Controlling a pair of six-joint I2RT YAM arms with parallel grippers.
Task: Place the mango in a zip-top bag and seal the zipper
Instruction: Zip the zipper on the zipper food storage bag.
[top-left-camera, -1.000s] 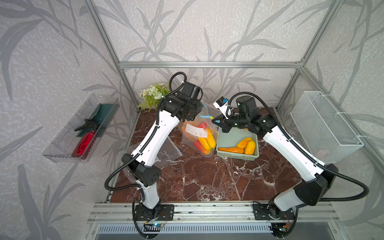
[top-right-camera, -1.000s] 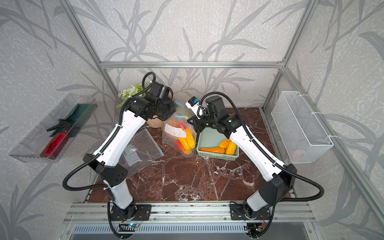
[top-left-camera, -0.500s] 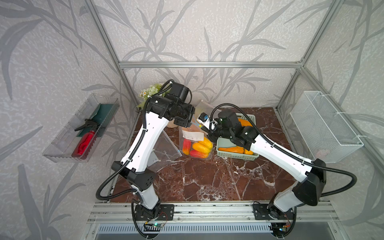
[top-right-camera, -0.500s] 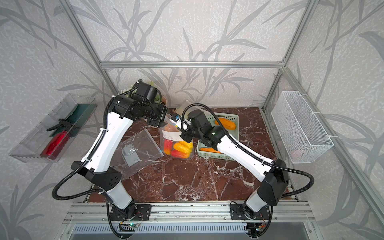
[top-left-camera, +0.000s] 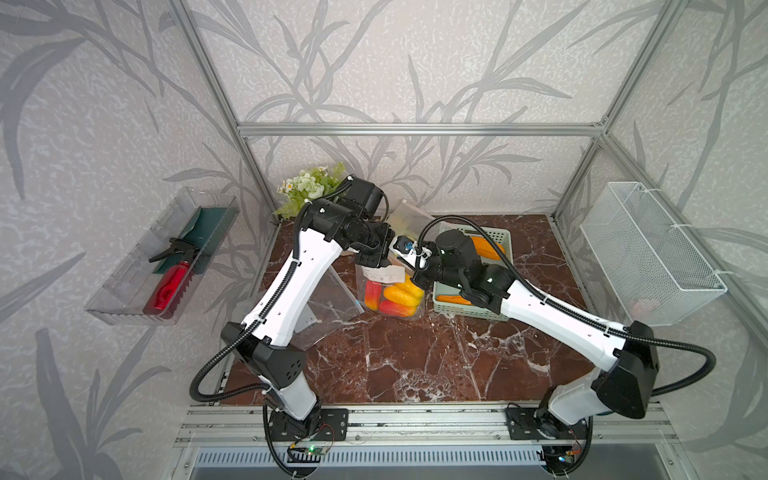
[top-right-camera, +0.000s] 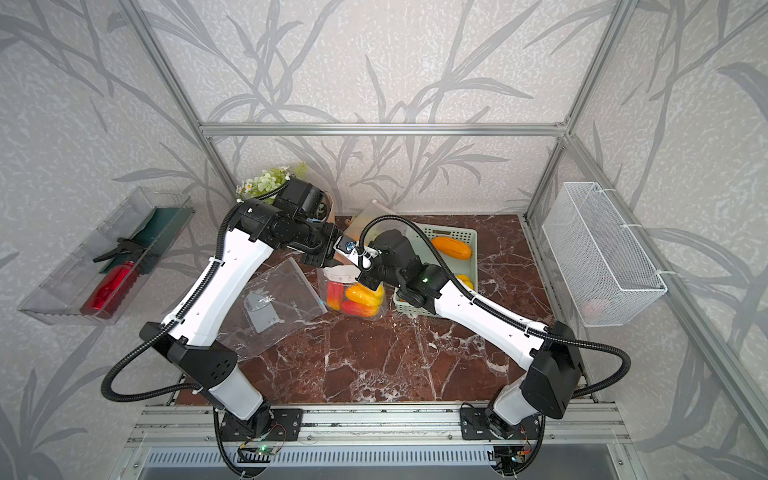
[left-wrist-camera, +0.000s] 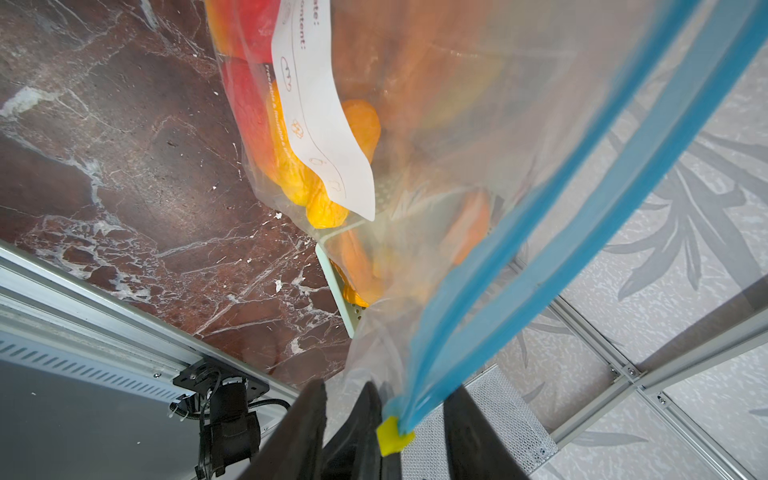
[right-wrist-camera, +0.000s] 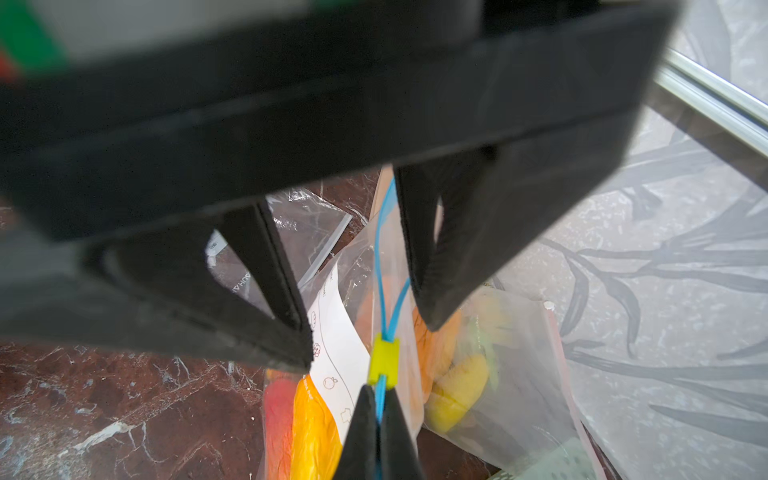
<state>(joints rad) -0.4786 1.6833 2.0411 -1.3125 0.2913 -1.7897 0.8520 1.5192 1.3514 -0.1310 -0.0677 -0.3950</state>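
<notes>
Right wrist view: right end effector (right-wrist-camera: 379, 394) pinched on zipper (right-wrist-camera: 377, 266); left end effector (right-wrist-camera: 370, 347) parted astride it

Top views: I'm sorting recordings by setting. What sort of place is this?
Probably a robot lab test cell, not a real kitchen: an aluminium frame holds leaf-patterned wall panels around a marble-look tabletop, with the left arm and right arm bolted to a rail at its front.

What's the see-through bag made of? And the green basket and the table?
The zip-top bag looks like thin clear plastic: glossy, crinkly, mangoes show through. The green basket seems matte plastic with little holes. The table looks like polished red-brown marble, white-veined, maybe only printed.
</notes>
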